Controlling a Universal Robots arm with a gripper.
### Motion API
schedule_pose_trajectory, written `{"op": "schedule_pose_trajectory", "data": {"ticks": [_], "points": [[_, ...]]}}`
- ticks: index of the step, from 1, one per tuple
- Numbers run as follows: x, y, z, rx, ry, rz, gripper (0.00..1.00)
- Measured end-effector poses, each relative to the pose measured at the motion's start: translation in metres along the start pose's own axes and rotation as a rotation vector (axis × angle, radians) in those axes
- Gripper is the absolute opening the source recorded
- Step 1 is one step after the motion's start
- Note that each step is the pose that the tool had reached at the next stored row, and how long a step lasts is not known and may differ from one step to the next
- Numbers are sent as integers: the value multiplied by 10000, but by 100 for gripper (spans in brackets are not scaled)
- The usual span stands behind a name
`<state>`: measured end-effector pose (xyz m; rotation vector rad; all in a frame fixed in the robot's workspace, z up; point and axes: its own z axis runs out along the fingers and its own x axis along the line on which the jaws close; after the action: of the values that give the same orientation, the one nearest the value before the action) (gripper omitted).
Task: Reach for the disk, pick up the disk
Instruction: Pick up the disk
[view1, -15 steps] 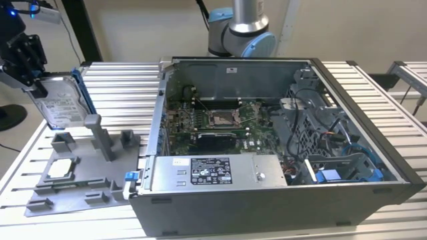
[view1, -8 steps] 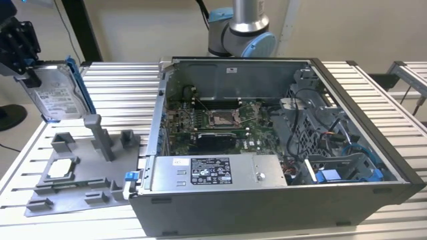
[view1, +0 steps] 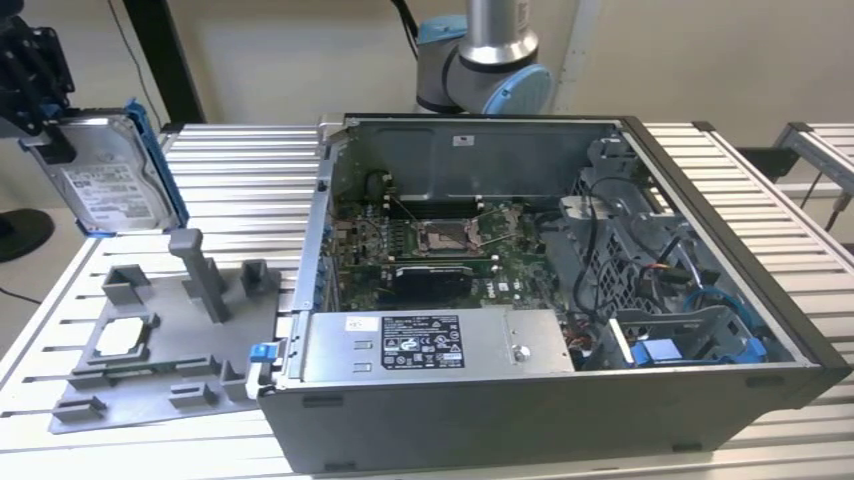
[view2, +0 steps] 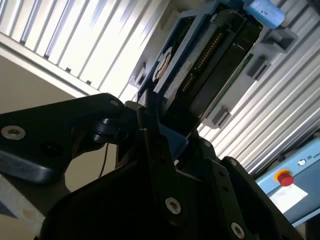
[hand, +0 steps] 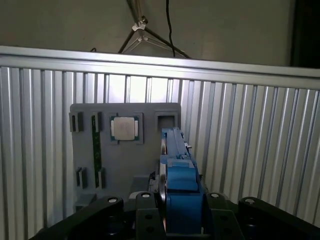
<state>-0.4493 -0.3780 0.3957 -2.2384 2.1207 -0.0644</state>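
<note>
The disk (view1: 114, 180), a silver-grey drive with a white label in a blue frame, hangs upright in the air at the exterior view's left, above the grey fixture plate (view1: 147, 350). My black gripper (view1: 56, 140) is shut on its upper end. In the second wrist view the fingers (view2: 150, 135) clamp the blue frame of the disk (view2: 210, 55), whose dark underside faces the camera. In the first wrist view the disk (hand: 177, 165) is seen edge-on between the two sides of the gripper (hand: 180, 212).
An open computer case (view1: 721, 200) lies on the slatted metal table (view1: 240, 170), with a silver power-supply box (view1: 427, 345) at its front. A small blue bracket (view1: 263, 352) sits at the case's corner. The fixture plate holds a processor chip (hand: 125, 127) and upright posts (view1: 200, 275).
</note>
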Motion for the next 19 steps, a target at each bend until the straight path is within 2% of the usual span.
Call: {"op": "schedule_pose_trajectory", "data": {"ticks": [7, 13, 19], "points": [[-1, -6, -89, -1, 0, 0, 0], [-1, -9, -127, -1, 0, 0, 0], [-2, -14, -196, -1, 0, 0, 0]]}}
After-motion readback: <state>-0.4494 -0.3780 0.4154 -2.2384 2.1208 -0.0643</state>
